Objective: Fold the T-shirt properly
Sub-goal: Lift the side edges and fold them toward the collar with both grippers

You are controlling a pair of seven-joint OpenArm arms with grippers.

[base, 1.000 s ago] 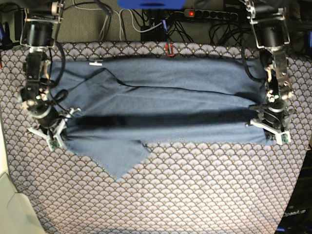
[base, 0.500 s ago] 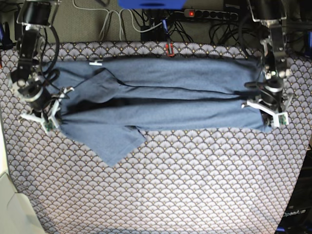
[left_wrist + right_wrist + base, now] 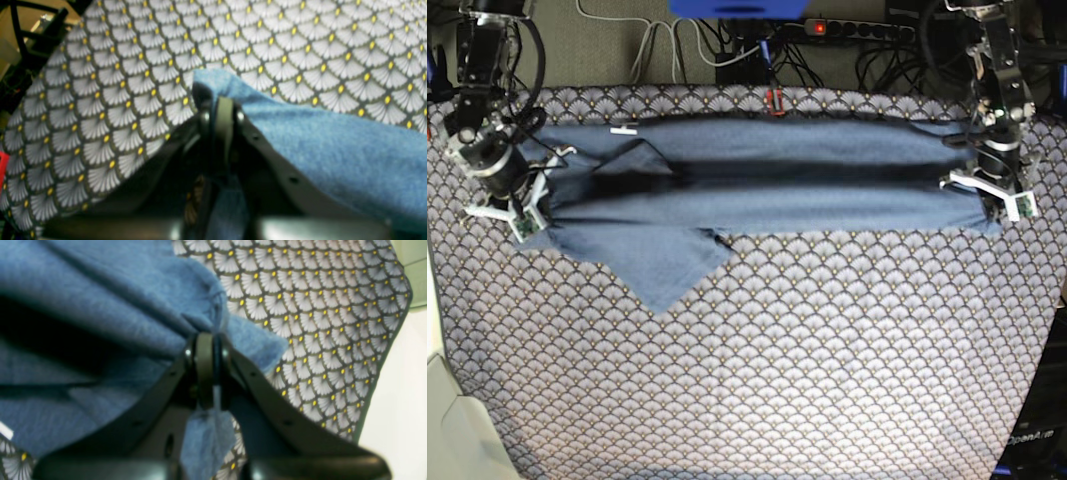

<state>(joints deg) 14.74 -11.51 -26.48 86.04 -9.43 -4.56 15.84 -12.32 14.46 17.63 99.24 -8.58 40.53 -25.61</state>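
The slate-blue T-shirt lies stretched in a long band across the back half of the table, folded lengthwise, with a sleeve sticking out toward the front at the left. My left gripper, on the base view's right, is shut on the shirt's right end; in the left wrist view the gripper pinches blue cloth. My right gripper, on the base view's left, is shut on the left end; in the right wrist view the gripper pinches the cloth. No lettering shows on the shirt.
The scallop-patterned tablecloth covers the table. A power strip and cables lie beyond the back edge. A small red item sits at the back edge. A pale box corner stands at the front left.
Both grippers have moved toward the back of the table, carrying the shirt's near edge over the far part. The band of cloth is narrower and lies farther back.
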